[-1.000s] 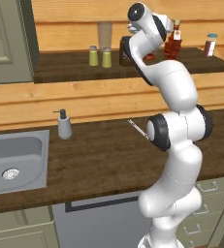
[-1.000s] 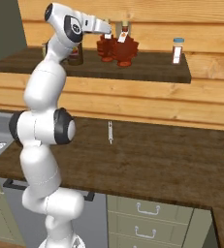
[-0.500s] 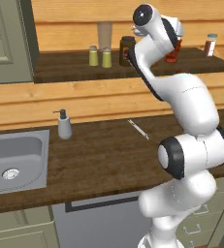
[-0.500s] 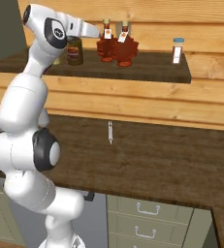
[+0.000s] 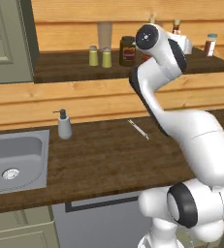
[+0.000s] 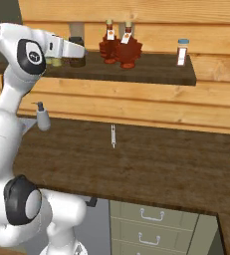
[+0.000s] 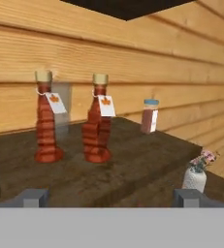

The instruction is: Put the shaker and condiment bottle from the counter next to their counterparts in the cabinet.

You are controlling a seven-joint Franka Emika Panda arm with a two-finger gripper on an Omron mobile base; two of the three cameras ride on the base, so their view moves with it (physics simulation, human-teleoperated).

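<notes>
Wooden cabinet (image 7: 147, 160) floor holds two bottles (image 7: 97, 121).

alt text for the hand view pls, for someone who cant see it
Two red ridged condiment bottles with tan caps and white labels stand side by side, apart, on the dark cabinet floor before a wooden wall. A reddish-brown shaker stands further right; the hand is open and empty.
</notes>
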